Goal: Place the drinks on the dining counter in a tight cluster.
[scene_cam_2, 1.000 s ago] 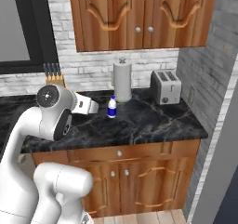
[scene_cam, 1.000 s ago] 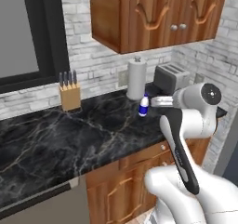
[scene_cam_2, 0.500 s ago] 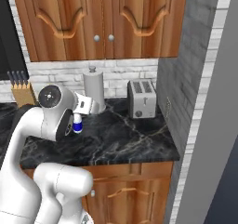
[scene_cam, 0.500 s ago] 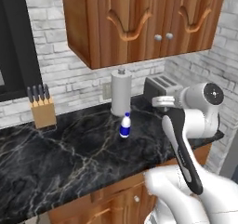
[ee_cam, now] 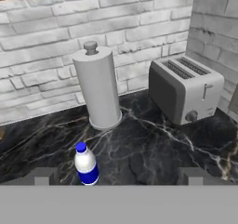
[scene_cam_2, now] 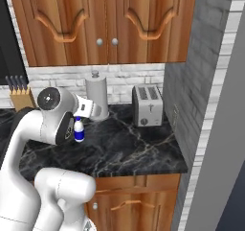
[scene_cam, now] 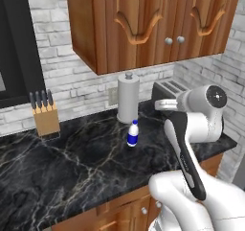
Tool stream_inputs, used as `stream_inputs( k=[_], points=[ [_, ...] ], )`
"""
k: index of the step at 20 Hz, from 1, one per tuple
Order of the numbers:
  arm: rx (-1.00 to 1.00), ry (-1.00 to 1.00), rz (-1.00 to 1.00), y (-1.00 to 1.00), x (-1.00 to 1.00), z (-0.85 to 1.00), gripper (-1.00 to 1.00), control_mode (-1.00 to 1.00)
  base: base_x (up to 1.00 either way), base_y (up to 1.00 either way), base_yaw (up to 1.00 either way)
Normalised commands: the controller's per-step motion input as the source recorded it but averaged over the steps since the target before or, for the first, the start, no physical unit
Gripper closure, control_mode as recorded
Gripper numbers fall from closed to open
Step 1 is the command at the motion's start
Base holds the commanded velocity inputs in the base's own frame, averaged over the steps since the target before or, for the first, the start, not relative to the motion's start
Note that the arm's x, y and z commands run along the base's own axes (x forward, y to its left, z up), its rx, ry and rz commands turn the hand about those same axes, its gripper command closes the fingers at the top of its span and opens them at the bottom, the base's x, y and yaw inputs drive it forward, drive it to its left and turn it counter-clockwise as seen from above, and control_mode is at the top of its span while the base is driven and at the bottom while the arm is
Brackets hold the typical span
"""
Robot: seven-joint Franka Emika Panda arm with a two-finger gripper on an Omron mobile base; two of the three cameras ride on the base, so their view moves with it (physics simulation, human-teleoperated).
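Observation:
One of the drinks, a small blue-and-white bottle (scene_cam: 133,133) (scene_cam_2: 78,130) (ee_cam: 87,164), stands upright on a black marble wall counter (scene_cam: 72,165), just in front of a paper towel roll. My gripper (ee_cam: 118,177) hovers above and in front of the bottle, jaws wide open and holding nothing. The bottle sits just inside the left fingertip (ee_cam: 44,176) in the hand view. In the base views the white hand (scene_cam: 165,103) (scene_cam_2: 87,106) hangs beside the bottle, above the counter. The dining counter is out of view.
A grey paper towel roll (scene_cam: 128,98) (ee_cam: 97,90) stands by the brick wall, with a silver toaster (scene_cam_2: 147,105) (ee_cam: 186,90) to its right. A knife block (scene_cam: 44,116) sits at far left. Wooden cabinets (scene_cam: 143,24) hang overhead; a brick side wall (scene_cam_2: 189,81) closes the counter's right end.
Both base views have shifted, so the camera has moved; the counter now looks nearer. The bottle keeps its place by the paper towel roll. The jaws remain open.

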Motion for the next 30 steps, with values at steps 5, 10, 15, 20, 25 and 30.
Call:
stream_inputs(
  k=[5, 10, 15, 20, 25, 30],
  points=[
    [0.0, 0.0, 0.01, 0.0, 0.05, 0.0, -1.0, -1.0, 0.0, 0.0, 0.0],
    [0.0, 0.07, 0.48, 0.0, 0.95, -0.09, -1.0, -1.0, 0.0, 0.0, 0.0],
    [0.01, 0.04, 0.54, 0.0, 0.79, -0.08, -1.0, -1.0, 0.0, 0.0, 0.0],
    [0.01, -0.14, 0.55, 0.0, 0.17, -0.39, -1.0, -1.0, 0.0, 0.0, 0.0],
    [0.01, -0.11, 0.42, 0.03, -0.03, -0.31, -1.0, -1.0, 0.0, 0.0, 0.0],
    [-0.07, -0.3, 0.27, 0.09, -0.09, -0.31, -1.0, -1.0, 0.0, 0.0, 0.0]
  ],
)
